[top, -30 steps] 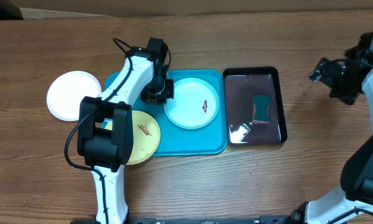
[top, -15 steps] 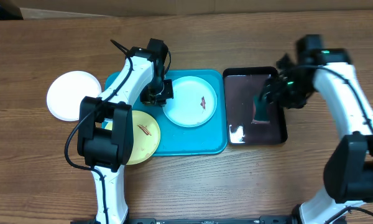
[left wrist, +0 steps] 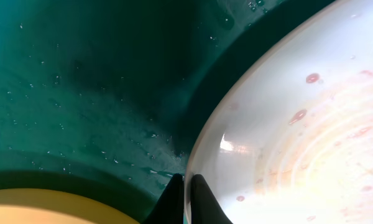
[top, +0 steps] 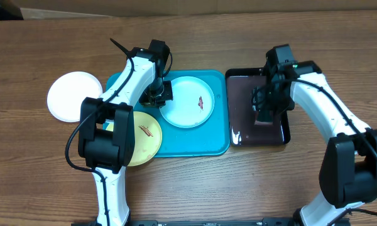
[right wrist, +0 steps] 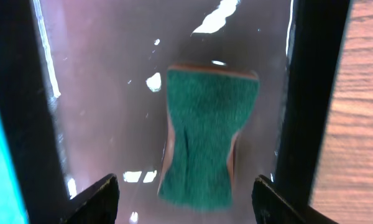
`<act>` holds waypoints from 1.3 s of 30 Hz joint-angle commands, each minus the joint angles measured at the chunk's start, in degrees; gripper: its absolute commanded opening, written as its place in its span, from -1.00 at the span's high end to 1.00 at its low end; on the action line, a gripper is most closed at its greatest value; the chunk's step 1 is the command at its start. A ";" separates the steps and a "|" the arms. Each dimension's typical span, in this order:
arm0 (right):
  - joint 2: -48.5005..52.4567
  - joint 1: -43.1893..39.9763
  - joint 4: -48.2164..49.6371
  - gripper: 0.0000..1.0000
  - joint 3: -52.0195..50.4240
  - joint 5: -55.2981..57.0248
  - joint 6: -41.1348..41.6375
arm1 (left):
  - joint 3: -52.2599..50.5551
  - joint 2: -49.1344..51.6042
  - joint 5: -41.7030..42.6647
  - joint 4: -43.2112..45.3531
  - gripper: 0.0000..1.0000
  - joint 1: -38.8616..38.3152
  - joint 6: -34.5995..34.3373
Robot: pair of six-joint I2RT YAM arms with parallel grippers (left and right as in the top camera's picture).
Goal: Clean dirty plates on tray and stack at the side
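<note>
The light blue plate [top: 187,102], with a small red-brown smear, lies on the turquoise tray [top: 201,145]. My left gripper [top: 159,93] is shut on its left rim; in the left wrist view the fingertips [left wrist: 174,190] pinch the plate [left wrist: 286,124] edge. The yellow-green plate [top: 142,137] lies at the tray's front left corner, overhanging the rim. The white plate [top: 74,95] sits on the table left of the tray. My right gripper [right wrist: 186,190] hangs open over a green sponge [right wrist: 205,140], one finger on either side, not touching it.
A black glossy tray [top: 239,94] holding water and the sponge stands right of the turquoise tray. Bare wooden table [top: 239,182] lies in front and to the far right.
My right arm swung in from the far right to hover over the sponge in the black tray. The left gripper nudged the light blue plate slightly left.
</note>
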 commanded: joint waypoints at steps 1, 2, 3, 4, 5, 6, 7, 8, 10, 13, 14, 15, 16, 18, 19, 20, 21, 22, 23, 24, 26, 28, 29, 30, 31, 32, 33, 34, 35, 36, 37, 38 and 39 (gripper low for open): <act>-0.11 0.04 4.17 -0.38 -3.52 1.14 0.83 | -1.38 0.63 -2.45 0.02 0.88 -0.09 0.24; -0.09 0.04 5.25 -0.37 -4.42 1.14 0.83 | -1.38 0.63 -2.45 0.02 0.88 -0.09 0.24; -0.09 0.02 6.08 -0.34 -5.20 1.16 0.85 | -1.38 0.63 -2.43 0.00 0.88 -0.09 0.24; -0.09 0.02 7.28 -0.29 -6.25 1.16 0.85 | -1.38 0.63 -2.43 -0.07 0.88 -0.09 0.26; -0.09 0.02 8.26 -0.27 -7.04 1.18 0.85 | -1.38 0.63 -2.43 -0.20 0.88 -0.09 0.24; -0.09 0.02 9.53 -0.26 -7.89 1.18 0.85 | -1.38 0.63 -2.45 -0.26 0.88 -0.09 0.26; -0.04 0.02 10.60 -0.25 -8.52 1.18 0.85 | -1.38 0.63 -2.45 -0.33 0.88 -0.09 0.28; -0.04 0.02 11.89 -0.24 -9.27 1.18 0.85 | -1.38 0.63 -2.45 -0.39 0.87 -0.09 0.35; -0.04 0.02 13.66 -0.24 -10.21 1.18 0.85 | -1.38 0.63 -2.47 -0.39 0.87 -0.09 0.70; -0.04 0.02 15.52 -0.25 -11.47 1.14 0.85 | -1.38 0.63 -2.45 -0.46 0.84 -0.09 0.70; -0.04 0.02 15.89 -0.25 -11.78 1.14 0.85 | -1.38 0.63 -2.45 -0.46 0.83 -0.09 0.68; -0.04 0.02 16.02 -0.22 -11.91 1.14 0.85 | -1.38 0.63 -2.45 -0.46 0.83 -0.09 0.68; -0.02 0.02 16.06 -0.13 -11.91 1.14 0.85 | -1.38 0.63 -2.45 -0.46 0.82 -0.09 0.68; -0.04 0.02 16.37 0.17 -11.91 1.01 0.87 | -1.38 0.63 -2.43 -0.46 0.82 -0.09 0.68; -0.04 0.02 16.57 0.33 -11.89 0.94 0.87 | -1.38 0.63 -2.43 -0.46 0.81 -0.09 0.68; -0.04 0.02 16.65 0.51 -11.85 0.94 0.85 | -1.38 0.63 -2.43 -0.46 0.80 -0.09 0.68; -0.04 0.02 16.65 0.64 -11.80 0.92 0.87 | -1.38 0.63 -2.43 -0.46 0.81 -0.09 0.68; -0.04 0.02 16.63 0.72 -11.69 0.92 0.87 | -1.38 0.63 -2.43 -0.46 0.80 -0.09 0.68; -0.04 0.02 16.57 0.72 -11.58 0.90 0.87 | -1.38 0.63 -2.43 -0.46 0.79 -0.09 0.68; -0.04 0.02 16.44 0.65 -11.45 0.90 0.85 | -1.38 0.63 -2.43 -0.46 0.74 -0.09 0.68; -0.04 0.02 16.44 0.14 -11.41 0.90 0.87 | -1.38 0.63 -2.43 -0.44 0.62 -0.09 0.68; -0.04 0.02 16.44 0.09 -11.41 0.90 0.85 | -1.38 0.63 -2.43 -0.42 0.60 -0.09 0.66; -0.04 0.02 16.46 0.09 -11.41 0.90 0.85 | -1.38 0.63 -2.43 -0.39 0.57 -0.09 0.66; -0.04 0.02 16.46 0.08 -11.41 0.92 0.85 | -1.38 0.63 -2.43 -0.37 0.53 -0.09 0.66; -0.04 0.02 16.48 0.06 -11.41 0.92 0.87 | -1.38 0.63 -2.43 -0.28 0.50 -0.09 0.66; -0.04 0.02 16.46 0.13 -11.43 0.87 0.85 | -1.38 0.66 -2.43 -0.24 0.50 -0.09 0.66; -0.04 0.02 16.46 0.70 -11.43 0.70 0.85 | -1.38 0.63 -2.43 -0.22 0.50 -0.11 0.66; -0.04 0.02 16.46 0.92 -11.43 0.37 0.87 | -1.38 0.66 -2.43 -0.20 0.50 -0.11 0.66; -0.04 0.02 16.46 0.93 -11.43 -0.15 0.83 | -1.38 0.66 -2.43 -0.20 0.50 -0.11 0.66; -0.04 0.02 16.46 0.93 -11.43 -0.63 0.83 | -1.38 0.66 -2.45 -0.20 0.50 -0.11 0.66; -0.04 0.02 16.48 0.72 -11.43 -0.92 0.85 | -1.38 0.66 -2.45 -0.20 0.49 -0.11 0.66; -0.04 0.02 16.48 0.38 -11.43 -1.01 0.85 | -1.38 0.66 -2.45 -0.20 0.49 -0.11 0.66; -0.04 0.02 16.48 0.20 -11.43 -0.98 0.85 | -1.38 0.66 -2.45 -0.20 0.49 -0.11 0.66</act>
